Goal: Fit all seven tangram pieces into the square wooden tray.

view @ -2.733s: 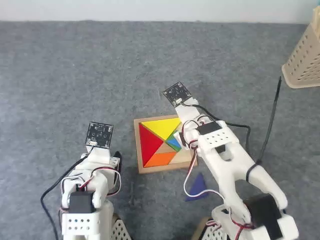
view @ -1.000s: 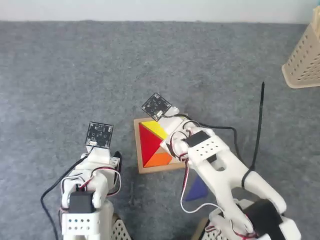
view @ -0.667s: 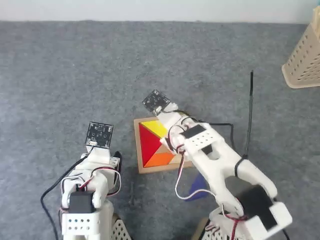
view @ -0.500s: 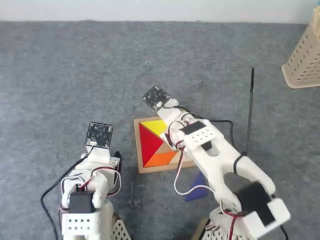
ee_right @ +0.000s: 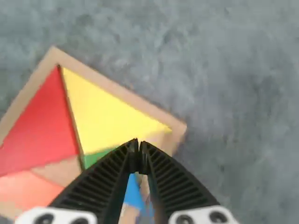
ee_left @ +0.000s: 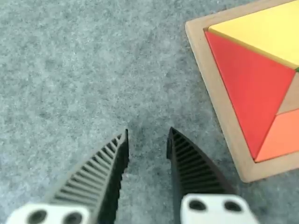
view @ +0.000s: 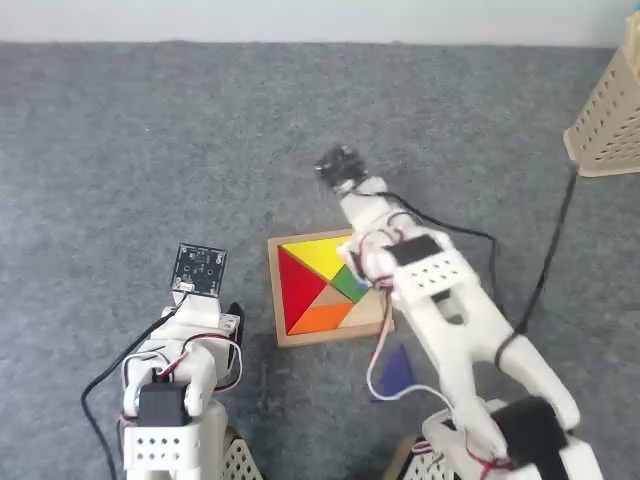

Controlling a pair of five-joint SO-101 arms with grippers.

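Observation:
The square wooden tray point(view: 272, 290) lies on grey carpet between the arms. It holds a yellow triangle point(view: 322, 255), a red triangle point(view: 298, 285), an orange piece point(view: 320, 318) and a green piece point(view: 350, 283). A dark blue triangle point(view: 397, 368) lies on the carpet in front of the tray, partly under the right arm point(view: 430, 275). My right gripper point(ee_right: 136, 143) is shut and empty, its tips over the yellow triangle point(ee_right: 107, 116) close to the tray's rim point(ee_right: 121, 93); a blue piece point(ee_right: 133, 196) shows under its fingers. My left gripper point(ee_left: 147, 135) is open over bare carpet beside the tray point(ee_left: 223, 102).
A beige slatted basket point(view: 610, 110) stands at the back right. A black cable point(view: 550, 250) rises from the right arm. The left arm point(view: 190, 340) sits at the front left. Open carpet stretches behind and to the left of the tray.
The right arm swept left over the tray, then swung back right and stretched farther out, uncovering the yellow and green pieces. The left arm stayed still.

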